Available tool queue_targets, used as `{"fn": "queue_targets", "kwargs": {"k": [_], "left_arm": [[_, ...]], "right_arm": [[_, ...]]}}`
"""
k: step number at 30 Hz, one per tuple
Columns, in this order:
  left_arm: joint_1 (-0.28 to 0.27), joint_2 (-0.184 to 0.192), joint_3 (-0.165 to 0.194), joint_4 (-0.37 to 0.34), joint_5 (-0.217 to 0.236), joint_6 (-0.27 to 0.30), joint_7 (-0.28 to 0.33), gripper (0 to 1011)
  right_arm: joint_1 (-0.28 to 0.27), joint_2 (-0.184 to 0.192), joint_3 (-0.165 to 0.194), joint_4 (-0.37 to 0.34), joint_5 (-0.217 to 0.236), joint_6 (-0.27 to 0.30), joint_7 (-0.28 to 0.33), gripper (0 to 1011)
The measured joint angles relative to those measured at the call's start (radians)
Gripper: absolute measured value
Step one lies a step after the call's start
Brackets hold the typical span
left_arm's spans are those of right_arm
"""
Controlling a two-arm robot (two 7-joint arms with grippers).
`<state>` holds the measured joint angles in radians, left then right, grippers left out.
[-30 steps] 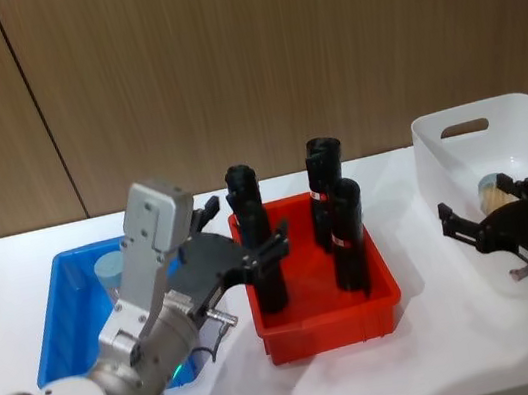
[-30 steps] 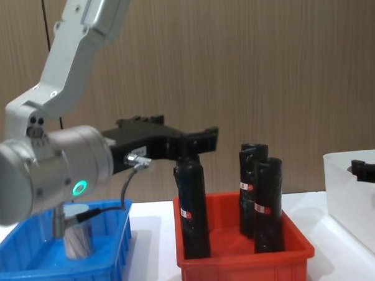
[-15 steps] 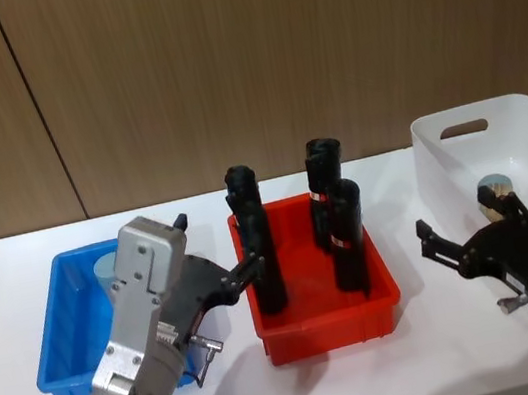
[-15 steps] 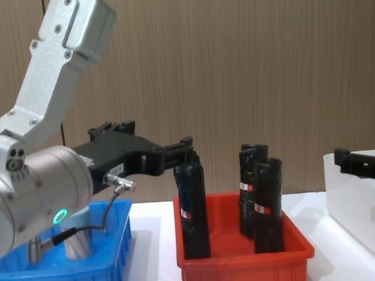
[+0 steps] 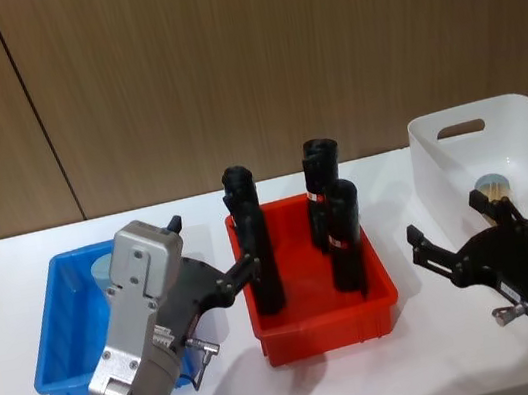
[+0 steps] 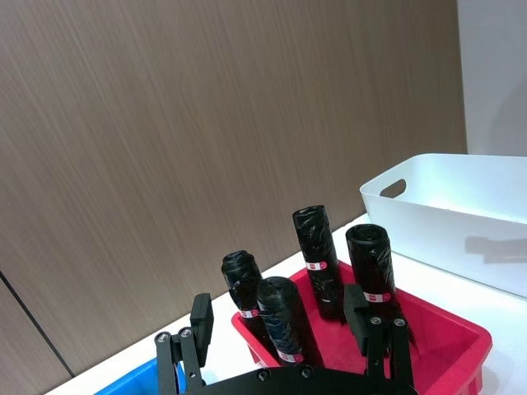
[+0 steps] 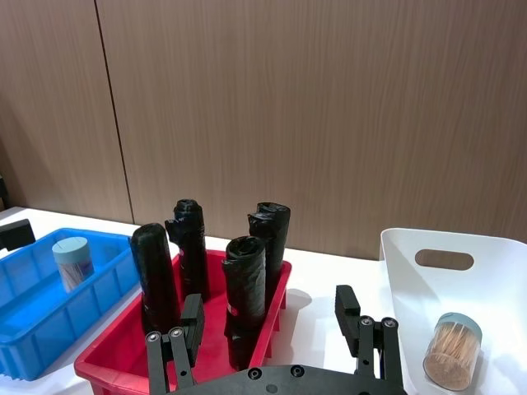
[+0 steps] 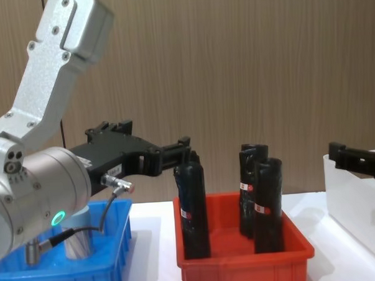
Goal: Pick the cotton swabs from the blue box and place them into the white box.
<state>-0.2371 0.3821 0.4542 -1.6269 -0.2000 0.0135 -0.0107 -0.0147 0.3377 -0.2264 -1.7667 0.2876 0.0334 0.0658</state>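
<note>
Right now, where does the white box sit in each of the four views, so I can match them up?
Head view: white box far right, beside the red bin.
Chest view: white box at the right edge, seen side-on.
Left wrist view: white box beyond the red bin, handle slot showing.
Right wrist view: white box beside the red bin, one toothpick jar inside.
Shared landmark: the red bin's black rolls.

Blue box [image 5: 57, 339]: shallow bright blue bin with sloping walls, on the robot's left. It holds one cotton swab jar [image 7: 72, 262], clear with a pale blue lid, upright near the far end.

White box [image 5: 438, 173]: taller translucent bin with an oval handle slot, on the robot's right. It holds a toothpick jar [image 7: 451, 352], lying on its side.
</note>
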Motion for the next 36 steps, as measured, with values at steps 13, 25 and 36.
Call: {"fn": "queue_targets", "kwargs": {"k": [13, 25, 36], "left_arm": [[0.0, 0.0, 0.0, 0.001, 0.0, 0.0, 0.0, 1004], [0.0, 0.0, 0.0, 0.001, 0.0, 0.0, 0.0, 1004], [0.0, 0.0, 0.0, 0.001, 0.0, 0.0, 0.0, 1004]], "right_arm": [[0.0, 0.0, 0.001, 0.0, 0.0, 0.0, 0.001, 1002], [0.02, -0.004, 0.006, 0.034, -0.003, 0.002, 0.018, 1002], [0.091, -0.019, 0.015, 0.136, -0.011, 0.001, 0.084, 1002]]}}
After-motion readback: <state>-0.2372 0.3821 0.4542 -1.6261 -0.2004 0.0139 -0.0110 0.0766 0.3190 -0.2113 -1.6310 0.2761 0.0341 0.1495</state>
